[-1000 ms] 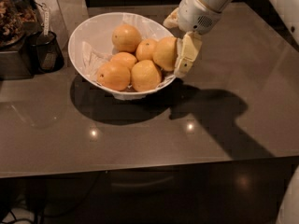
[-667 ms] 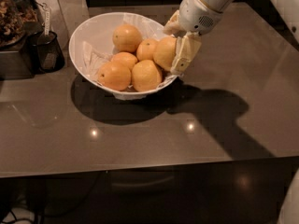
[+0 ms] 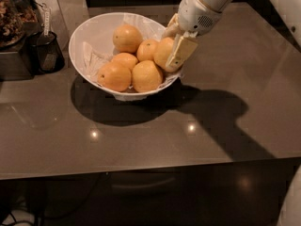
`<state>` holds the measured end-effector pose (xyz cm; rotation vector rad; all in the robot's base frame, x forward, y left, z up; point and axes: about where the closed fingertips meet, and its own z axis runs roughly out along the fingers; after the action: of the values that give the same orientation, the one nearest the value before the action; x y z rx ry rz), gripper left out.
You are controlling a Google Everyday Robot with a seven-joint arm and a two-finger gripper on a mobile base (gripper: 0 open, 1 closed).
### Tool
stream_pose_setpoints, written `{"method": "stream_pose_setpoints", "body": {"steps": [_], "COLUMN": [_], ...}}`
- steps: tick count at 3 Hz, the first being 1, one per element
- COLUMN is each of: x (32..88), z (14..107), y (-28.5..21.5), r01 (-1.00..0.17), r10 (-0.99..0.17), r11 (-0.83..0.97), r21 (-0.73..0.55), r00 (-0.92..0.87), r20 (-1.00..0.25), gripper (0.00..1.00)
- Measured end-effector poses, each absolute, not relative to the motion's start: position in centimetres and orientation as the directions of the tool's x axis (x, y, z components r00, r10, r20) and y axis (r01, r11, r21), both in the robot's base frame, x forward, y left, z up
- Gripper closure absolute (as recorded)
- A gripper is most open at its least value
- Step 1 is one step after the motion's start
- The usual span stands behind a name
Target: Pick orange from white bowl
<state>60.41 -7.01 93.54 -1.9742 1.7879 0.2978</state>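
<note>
Dark glossy countertop (image 3: 141, 140) | white bowl (image 3: 89, 32) lined with crinkled paper (image 3: 91, 56), five other fruits (image 3: 114, 76) inside | orange (image 3: 162, 53) at bowl's right rim | gripper (image 3: 172, 50) at same rim, fingers (image 3: 181, 54) closing around orange.

Sitting toward the back left of the counter (image 3: 263, 55): the bowl (image 3: 94, 29), holding 6 fruits. Lying at the bowl's right side (nearest the rim): the orange (image 3: 162, 50). Hanging over that rim, just beside the orange's right flank: the gripper (image 3: 181, 52). Standing left of the bowl: a cup (image 3: 47, 51).
</note>
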Motion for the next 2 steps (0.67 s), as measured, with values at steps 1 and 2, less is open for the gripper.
{"method": "stream_pose_setpoints", "body": {"steps": [1,2], "x": [61.01,61.04], "z": [92.85,93.07], "y": [-6.71,-6.69], "r01": [-0.984,-0.984], "r10": [-0.879,-0.878], "r11": [-0.053,-0.054], "r21": [-0.172,-0.172], "r00": [0.128,0.128], "r20": [-0.46,-0.461], "gripper": [0.76,0.76]}}
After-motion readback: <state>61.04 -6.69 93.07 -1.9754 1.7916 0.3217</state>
